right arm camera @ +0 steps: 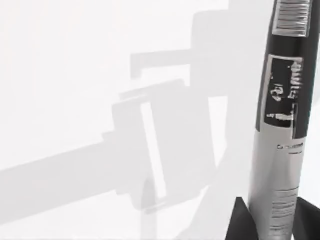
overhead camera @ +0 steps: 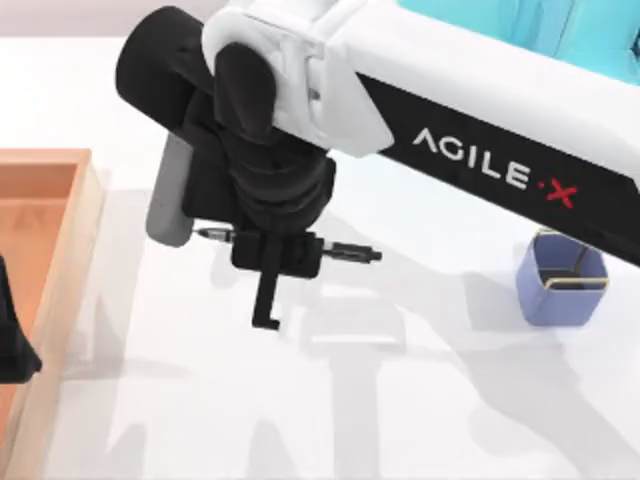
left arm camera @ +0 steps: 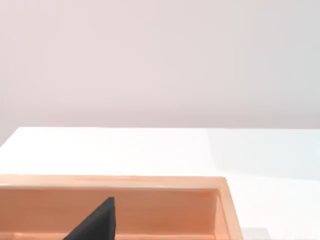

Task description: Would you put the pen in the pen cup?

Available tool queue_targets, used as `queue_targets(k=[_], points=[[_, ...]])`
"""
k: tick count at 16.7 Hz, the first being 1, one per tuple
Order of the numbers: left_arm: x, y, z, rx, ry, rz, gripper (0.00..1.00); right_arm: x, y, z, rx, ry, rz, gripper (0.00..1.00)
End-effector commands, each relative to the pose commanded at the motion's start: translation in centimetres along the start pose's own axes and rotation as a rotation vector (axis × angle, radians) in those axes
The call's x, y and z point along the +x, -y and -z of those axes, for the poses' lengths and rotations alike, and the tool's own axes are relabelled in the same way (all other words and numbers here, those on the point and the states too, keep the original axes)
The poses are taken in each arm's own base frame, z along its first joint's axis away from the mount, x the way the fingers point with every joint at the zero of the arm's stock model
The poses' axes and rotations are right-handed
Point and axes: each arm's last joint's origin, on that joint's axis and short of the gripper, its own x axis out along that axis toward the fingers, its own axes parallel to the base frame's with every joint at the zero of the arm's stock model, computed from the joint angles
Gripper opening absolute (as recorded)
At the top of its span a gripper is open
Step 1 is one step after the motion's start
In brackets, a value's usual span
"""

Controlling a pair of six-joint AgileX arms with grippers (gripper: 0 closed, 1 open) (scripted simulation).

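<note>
Pen [overhead camera: 350, 252]: gripped by the closed right gripper [overhead camera: 275, 253], lifted.
Cup [overhead camera: 563, 280]: right, empty.
Left gripper [left arm camera: 95, 222]: over tray [overhead camera: 50, 215]; jaws untellable.
Left: carry, drop.

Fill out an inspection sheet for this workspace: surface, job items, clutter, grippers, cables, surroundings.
Surface: white table, crossed by arm shadows.
Job's things: the pen is held level above the table, its ends sticking out either side of the right gripper; the right wrist view shows its silvery barrel close up between the fingertips. The pen cup stands upright at the table's right side, apart from the pen.
Clutter: orange wooden tray at the left edge.
Grippers: right gripper shut on the pen, near the table's middle; left gripper parked over the tray.
Cables: nothing seen.
Surroundings: turquoise shelf frame at the upper right; plain pale wall in the left wrist view.
</note>
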Motion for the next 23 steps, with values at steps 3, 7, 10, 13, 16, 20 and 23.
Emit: queue_targets(k=[3,7,10,13,16,20,23], points=[[0.0,0.0,0.0,0.0,0.0,0.0,1.0,0.5,0.4,0.1,0.011,-0.001,-0.01,0.0],[0.0,0.0,0.0,0.0,0.0,0.0,1.0,4.6,2.9,1.9,0.111,0.046,-0.115,0.0],[0.0,0.0,0.0,0.0,0.0,0.0,1.0,9.3,6.0,5.1,0.263,0.163,-0.237,0.0],[0.0,0.0,0.0,0.0,0.0,0.0,1.0,13.7,9.3,10.0,0.446,0.379,-0.328,0.0],[0.0,0.0,0.0,0.0,0.0,0.0,1.0,16.2,12.1,16.2,0.596,0.679,-0.338,0.0],[0.0,0.0,0.0,0.0,0.0,0.0,1.0,16.0,13.8,25.0,0.656,1.088,-0.24,0.0],[0.0,0.0,0.0,0.0,0.0,0.0,1.0,13.9,12.8,31.0,0.605,1.31,-0.139,0.0]])
